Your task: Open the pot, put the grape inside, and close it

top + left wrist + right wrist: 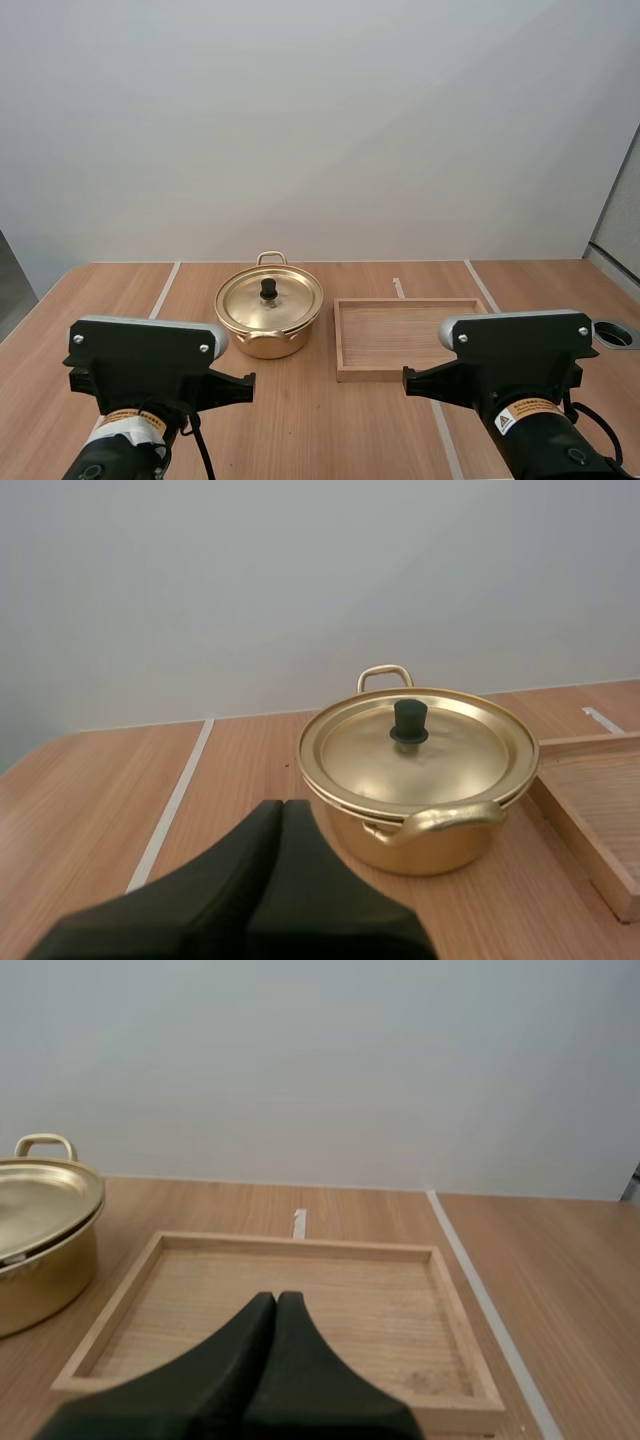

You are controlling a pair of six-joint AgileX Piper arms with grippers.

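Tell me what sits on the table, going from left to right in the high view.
Gold pot with its lid on → wooden tray → round hole in the tabletop by the right edge.

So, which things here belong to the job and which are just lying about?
Job: pot; lid, sitting on it; left claw and right claw, both shut on nothing.
Lying about: wooden tray beside the pot; table.
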